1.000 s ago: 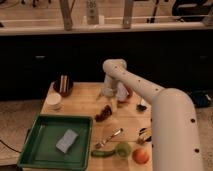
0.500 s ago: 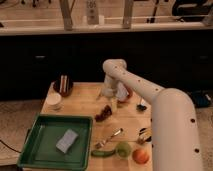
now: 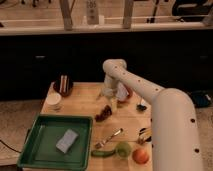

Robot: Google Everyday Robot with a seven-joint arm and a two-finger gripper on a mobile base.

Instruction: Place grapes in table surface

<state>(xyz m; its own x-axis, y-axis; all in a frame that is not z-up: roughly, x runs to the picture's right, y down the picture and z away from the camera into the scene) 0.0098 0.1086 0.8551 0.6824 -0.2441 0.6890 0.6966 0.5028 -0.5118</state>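
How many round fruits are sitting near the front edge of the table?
2: a green fruit and an orange fruit beside it, at the front edge; the arm may hide more. The gripper hangs farther back, by the grapes.

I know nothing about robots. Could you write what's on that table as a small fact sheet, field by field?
tool: at the end of the white arm, low over the table's middle, just above and behind the grapes
grapes: dark cluster, apparently lying on the wood
table: light tan wood
tray: green, front left, holds a grey-blue block
bowl: dark, back left
orange fruit: front right corner
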